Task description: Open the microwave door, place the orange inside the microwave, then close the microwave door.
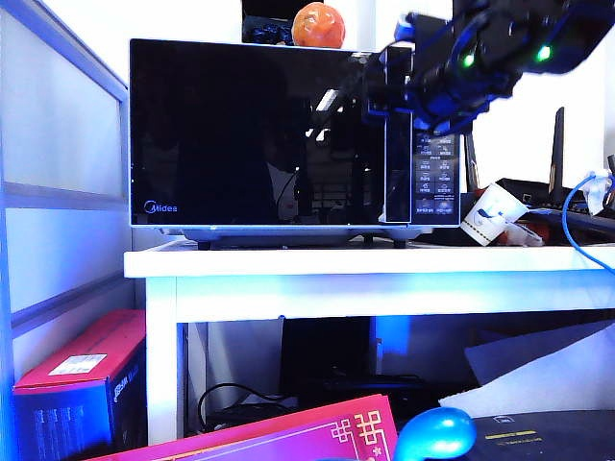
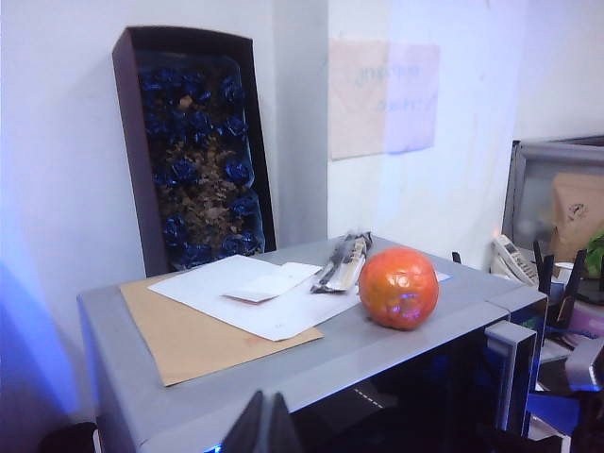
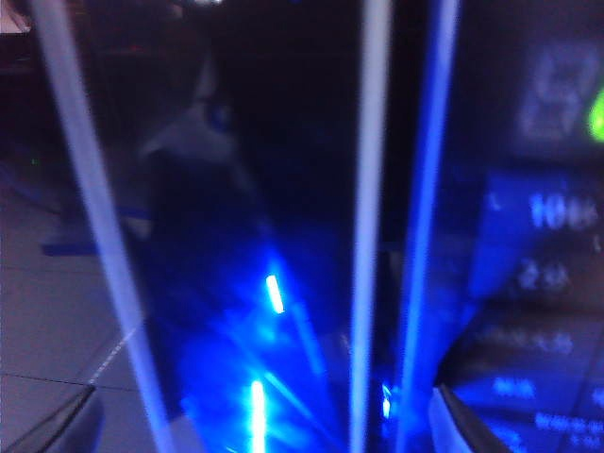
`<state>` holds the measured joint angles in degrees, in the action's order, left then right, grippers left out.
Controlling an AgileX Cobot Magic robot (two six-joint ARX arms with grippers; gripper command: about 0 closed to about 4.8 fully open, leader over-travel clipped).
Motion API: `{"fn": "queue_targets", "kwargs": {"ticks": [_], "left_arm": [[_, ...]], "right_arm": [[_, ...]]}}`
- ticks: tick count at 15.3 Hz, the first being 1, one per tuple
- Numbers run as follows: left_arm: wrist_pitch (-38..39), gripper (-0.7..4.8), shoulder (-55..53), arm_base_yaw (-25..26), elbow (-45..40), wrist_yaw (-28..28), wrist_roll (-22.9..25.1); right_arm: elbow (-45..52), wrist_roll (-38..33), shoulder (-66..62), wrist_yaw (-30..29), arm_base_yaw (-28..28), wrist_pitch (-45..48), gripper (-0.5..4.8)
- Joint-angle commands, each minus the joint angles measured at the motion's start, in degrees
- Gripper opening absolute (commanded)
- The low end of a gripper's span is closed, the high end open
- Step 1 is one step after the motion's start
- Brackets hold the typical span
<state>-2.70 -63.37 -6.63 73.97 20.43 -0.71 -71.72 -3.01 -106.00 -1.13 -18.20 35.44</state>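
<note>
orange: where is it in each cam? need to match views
Exterior view: orange at the top edge, on the microwave roof, above the door.
Left wrist view: orange on the grey roof, beside white papers.
Right wrist view: not in it.
Shared landmark: the microwave itself.

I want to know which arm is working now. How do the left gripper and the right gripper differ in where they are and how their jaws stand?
The right gripper is at the microwave door, close to its handle strip; the left gripper hangs above the microwave top, short of the orange. The right gripper's fingers stand wide apart; the left gripper's fingertips lie together, shut. Neither holds anything.
</note>
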Motion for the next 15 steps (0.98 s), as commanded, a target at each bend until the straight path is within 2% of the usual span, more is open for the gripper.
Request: {"fn": "queue_targets", "kwargs": {"ticks": [1,2,3,4,5,11,12,13,15], "left_arm": [[0.5,-0.05,0.1,0.0,0.3,0.0,0.3],[0.7,-0.05,0.1,0.0,0.3,0.0,0.3],[0.7,-0.05,0.1,0.0,0.3,0.0,0.3],[0.7,-0.05,0.1,0.0,0.3,0.0,0.3],[0.7,-0.05,0.1,0.0,0.3,0.0,0.3],[0.9,-0.05,0.1,0.0,0.3,0.0,0.3],[0.9,-0.05,0.1,0.0,0.3,0.0,0.3],[0.9,-0.05,0.1,0.0,0.3,0.0,0.3],[0.9,-0.05,0.1,0.0,0.2,0.0,0.3]], "right_arm": [[-0.4,0.0,-1.6,1.5,-0.1,4.9,4.79],[-0.4,0.0,-1.9,1.4,-0.1,5.7,4.79],[-0.4,0.0,-2.0,1.4,-0.1,6.0,3.85],[-0.4,0.0,-2.0,1.4,-0.1,6.0,3.17],[-0.4,0.0,-2.0,1.4,-0.1,6.0,2.75],[-0.4,0.0,-1.9,1.2,-0.1,6.1,2.71],[-0.4,0.1,-1.9,1.2,-0.1,6.1,2.33],[-0.4,0.1,-1.9,1.2,-0.1,6.2,1.66],[-0.4,0.1,-1.9,1.0,-0.1,6.5,1.72]]}}
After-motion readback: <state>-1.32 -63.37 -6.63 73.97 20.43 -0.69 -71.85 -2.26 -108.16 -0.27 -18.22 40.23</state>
